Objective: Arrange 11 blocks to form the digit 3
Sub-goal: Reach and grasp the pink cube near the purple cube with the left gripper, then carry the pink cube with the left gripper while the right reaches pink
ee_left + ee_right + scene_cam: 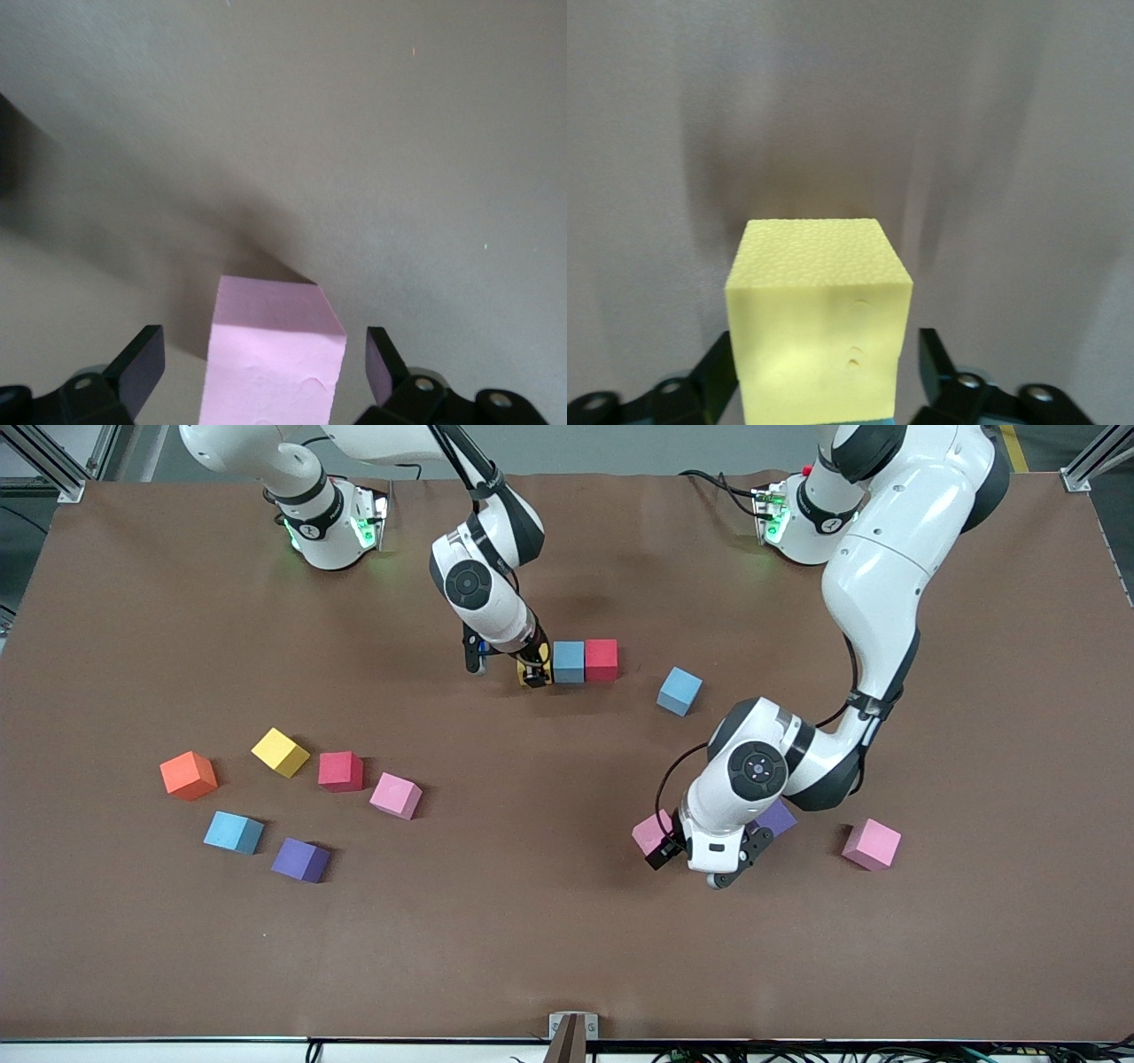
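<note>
Purple block [301, 860], nearest, by blue block [235, 833]

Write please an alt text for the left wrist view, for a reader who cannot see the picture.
A pink cube sits on the brown table between the open fingers of the left gripper, with a gap on each side of it. The cube casts a dark shadow on the table, and no other block shows.

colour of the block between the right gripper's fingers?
Yellow block, standing between the right gripper's fingers; clearest in the right wrist view.
</note>
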